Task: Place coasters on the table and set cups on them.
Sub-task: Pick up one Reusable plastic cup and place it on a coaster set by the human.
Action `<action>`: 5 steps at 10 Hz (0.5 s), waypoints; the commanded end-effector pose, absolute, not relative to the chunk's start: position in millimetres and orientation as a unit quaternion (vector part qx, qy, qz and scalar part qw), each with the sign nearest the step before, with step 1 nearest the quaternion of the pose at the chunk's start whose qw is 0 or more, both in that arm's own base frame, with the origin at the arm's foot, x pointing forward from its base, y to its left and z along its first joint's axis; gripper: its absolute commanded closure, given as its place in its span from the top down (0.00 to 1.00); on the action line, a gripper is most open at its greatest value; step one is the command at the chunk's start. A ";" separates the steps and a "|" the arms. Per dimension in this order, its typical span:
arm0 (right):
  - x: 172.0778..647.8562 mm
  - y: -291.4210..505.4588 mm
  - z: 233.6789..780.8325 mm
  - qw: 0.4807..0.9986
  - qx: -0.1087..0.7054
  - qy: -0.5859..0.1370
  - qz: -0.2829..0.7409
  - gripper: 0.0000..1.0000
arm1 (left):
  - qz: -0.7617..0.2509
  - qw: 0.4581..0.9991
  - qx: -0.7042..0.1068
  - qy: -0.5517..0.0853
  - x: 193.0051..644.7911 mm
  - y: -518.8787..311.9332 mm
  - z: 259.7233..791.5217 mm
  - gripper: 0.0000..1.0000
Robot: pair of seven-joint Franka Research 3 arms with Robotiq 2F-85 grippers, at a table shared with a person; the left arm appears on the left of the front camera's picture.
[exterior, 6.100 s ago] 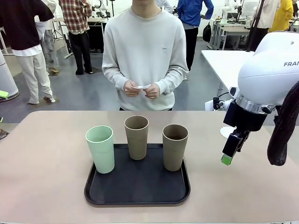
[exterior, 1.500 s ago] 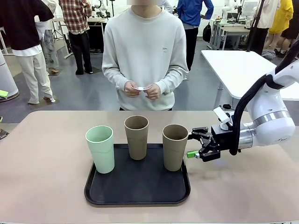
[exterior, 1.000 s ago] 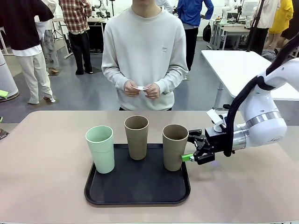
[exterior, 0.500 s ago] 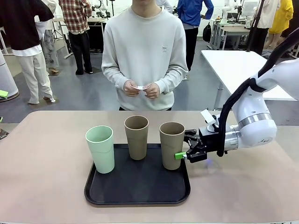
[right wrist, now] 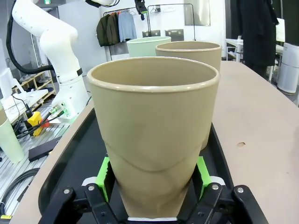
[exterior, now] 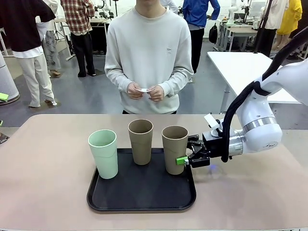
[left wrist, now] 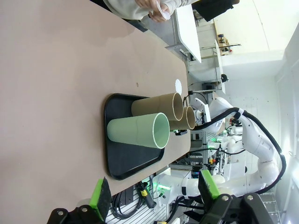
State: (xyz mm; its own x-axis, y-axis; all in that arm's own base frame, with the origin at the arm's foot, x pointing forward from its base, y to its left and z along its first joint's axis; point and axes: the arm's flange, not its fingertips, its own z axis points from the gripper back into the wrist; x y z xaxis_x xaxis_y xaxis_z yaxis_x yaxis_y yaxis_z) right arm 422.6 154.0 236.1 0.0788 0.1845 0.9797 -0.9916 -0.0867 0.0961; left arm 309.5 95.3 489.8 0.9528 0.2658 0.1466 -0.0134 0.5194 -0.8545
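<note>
Three cups: two tan-brown tumblers and one mint green tumbler [exterior: 103, 153] stand upright in a black tray [exterior: 139, 199].
Tray: it rests on the beige surface [exterior: 43, 183], about midway along it and toward the robot's side.
Green cup: at the tray's left end, apart from the other two.
Middle tan cup [exterior: 140, 141]: at the tray's far edge, between the green cup and the other tan one.
Right tan cup [exterior: 175, 149]: upright at the tray's right end, just beside the middle cup.
Right jaws: clenched on the lower part of the right tan cup, a green pad [right wrist: 106, 175] pressed to each side of it. The right arm [exterior: 260, 130] reaches in level from the right.
Left jaws: released, spread wide with nothing between the green pads [left wrist: 100, 200], off to the left of the tray.
Coasters: the person's hands [exterior: 156, 94] hold a thin white piece [exterior: 144, 90] at waist height. A small white round disc [left wrist: 178, 85] lies flat on the surface right of the tray, toward the person's side.
Person: standing at the far side of the surface in a pale sweatshirt [exterior: 149, 53].
</note>
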 end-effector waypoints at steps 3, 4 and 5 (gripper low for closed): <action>426.1 154.5 244.7 0.545 0.502 -0.410 0.532 0.63 | 0.075 0.857 -0.491 -0.136 307.6 96.1 488.1 1.00; 418.9 153.1 265.7 0.530 0.501 -0.418 0.541 0.63 | 0.075 0.857 -0.491 -0.136 307.6 96.1 488.1 1.00; 410.8 149.7 300.4 0.518 0.492 -0.433 0.549 0.63 | 0.075 0.857 -0.491 -0.136 307.6 96.1 488.1 1.00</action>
State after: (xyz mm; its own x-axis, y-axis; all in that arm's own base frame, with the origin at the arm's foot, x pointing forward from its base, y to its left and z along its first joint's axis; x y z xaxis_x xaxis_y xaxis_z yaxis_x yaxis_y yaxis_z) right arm 423.5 154.3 263.4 0.0371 0.1614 0.9862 -0.9941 -0.0945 0.0529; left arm 309.5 95.3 489.7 0.9529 0.2658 0.1463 -0.0136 0.5193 -0.8545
